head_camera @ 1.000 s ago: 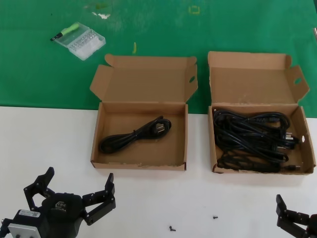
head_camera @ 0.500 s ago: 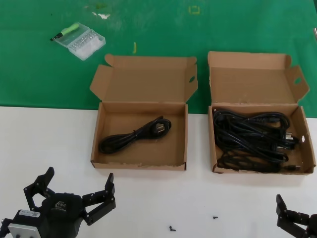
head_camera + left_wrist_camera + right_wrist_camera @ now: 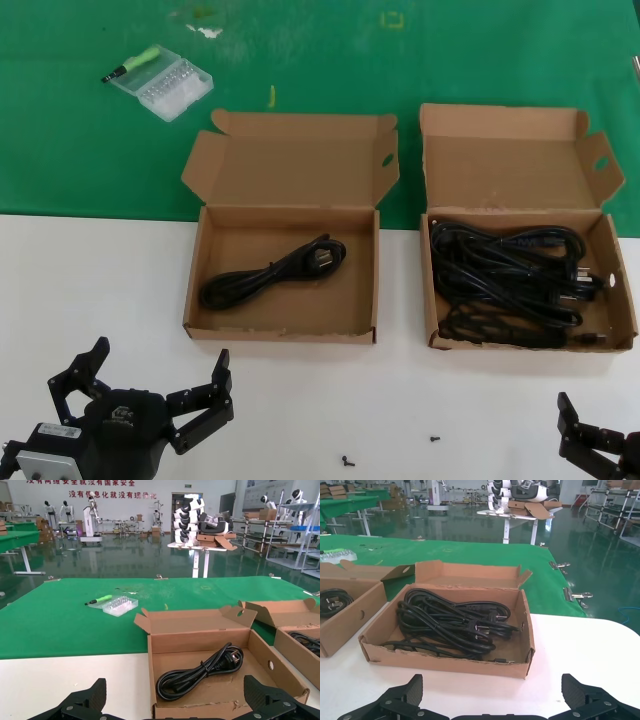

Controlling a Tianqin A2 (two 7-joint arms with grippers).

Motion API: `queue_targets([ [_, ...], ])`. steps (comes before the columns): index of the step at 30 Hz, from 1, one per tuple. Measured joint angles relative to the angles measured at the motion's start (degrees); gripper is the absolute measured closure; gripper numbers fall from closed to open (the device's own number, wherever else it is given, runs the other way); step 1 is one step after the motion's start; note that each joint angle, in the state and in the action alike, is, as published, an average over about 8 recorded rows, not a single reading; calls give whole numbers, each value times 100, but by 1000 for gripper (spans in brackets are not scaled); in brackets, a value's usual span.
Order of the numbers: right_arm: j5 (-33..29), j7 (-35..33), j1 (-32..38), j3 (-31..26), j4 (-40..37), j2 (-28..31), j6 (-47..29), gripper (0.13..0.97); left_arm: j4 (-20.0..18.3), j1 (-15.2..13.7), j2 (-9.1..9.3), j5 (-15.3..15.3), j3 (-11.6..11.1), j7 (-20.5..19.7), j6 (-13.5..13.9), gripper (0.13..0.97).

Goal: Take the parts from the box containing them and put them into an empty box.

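The narrower carton point(image 3: 530, 343) stands at the right with its lid open and holds a heap of several black power cords point(image 3: 510, 275); both show in the right wrist view, carton point(image 3: 445, 660) and cords point(image 3: 450, 620). The wider carton point(image 3: 280, 335) at centre left, lid open, holds one looped cord point(image 3: 270, 275), which also shows in the left wrist view point(image 3: 200, 672). My left gripper point(image 3: 160, 352) is open and empty, low over the white table in front of the wider carton point(image 3: 200, 711). My right gripper point(image 3: 590, 440) is open and empty, at the table's front edge before the narrower carton.
A small clear plastic case point(image 3: 165, 85) with a green-handled tool point(image 3: 135, 63) beside it lies on the green mat at the back left. Two tiny black screws point(image 3: 347, 462) lie on the white table between my grippers.
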Motion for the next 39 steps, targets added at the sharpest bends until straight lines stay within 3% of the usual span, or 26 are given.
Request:
queue_targets([
  [39,0,0,0,0,0,0,0,129,0,0,0,0,0,0,0,132],
])
